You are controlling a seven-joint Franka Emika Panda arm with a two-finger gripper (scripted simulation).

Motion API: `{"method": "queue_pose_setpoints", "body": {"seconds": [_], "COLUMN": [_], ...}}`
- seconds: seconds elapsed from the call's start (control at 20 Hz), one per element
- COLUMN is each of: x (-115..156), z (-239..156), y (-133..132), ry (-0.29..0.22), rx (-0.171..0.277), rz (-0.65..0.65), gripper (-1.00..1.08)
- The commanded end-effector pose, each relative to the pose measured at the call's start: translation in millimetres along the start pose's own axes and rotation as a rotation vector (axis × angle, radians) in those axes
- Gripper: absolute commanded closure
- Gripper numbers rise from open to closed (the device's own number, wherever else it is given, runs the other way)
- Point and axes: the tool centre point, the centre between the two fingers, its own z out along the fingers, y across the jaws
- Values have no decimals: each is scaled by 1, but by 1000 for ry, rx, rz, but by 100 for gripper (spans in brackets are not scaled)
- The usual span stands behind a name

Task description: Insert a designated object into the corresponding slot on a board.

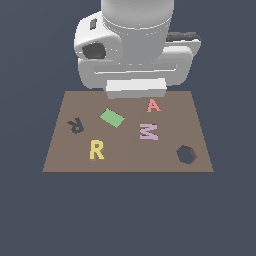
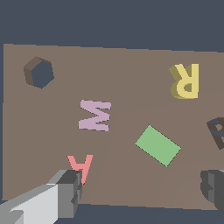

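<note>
The yellow letter R [image 1: 96, 150] lies flat on the brown board [image 1: 125, 162], near its front on the exterior view's left. It also shows in the wrist view [image 2: 186, 81]. The dark R-shaped slot [image 1: 76, 124] is a short way behind it, nearer the board's left edge, and is cut off at the frame edge in the wrist view [image 2: 217, 132]. My gripper [image 2: 140, 192] is open and empty, with its fingers [image 2: 65, 192] wide apart over the board's far edge. The arm's white hand [image 1: 136, 88] hides the fingers in the exterior view.
A green rectangle [image 1: 112, 118] lies mid-board, between the hand and the yellow R. A pink A [image 1: 154, 105] and a lilac M [image 1: 148, 131] lie right of centre. A dark hexagonal hole [image 1: 186, 154] is at the front right. Dark floor surrounds the board.
</note>
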Motion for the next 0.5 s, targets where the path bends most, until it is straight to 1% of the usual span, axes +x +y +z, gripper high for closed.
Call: {"method": "queue_pose_setpoints", "body": {"seconds": [0.0, 0.25, 0.45], "x": [0, 4, 12], "z": [0, 5, 15], "y": [0, 4, 14], "ry": [0, 1, 4], "rx": [0, -1, -2], "rz": [0, 0, 0], "gripper": [-92, -92, -92]}}
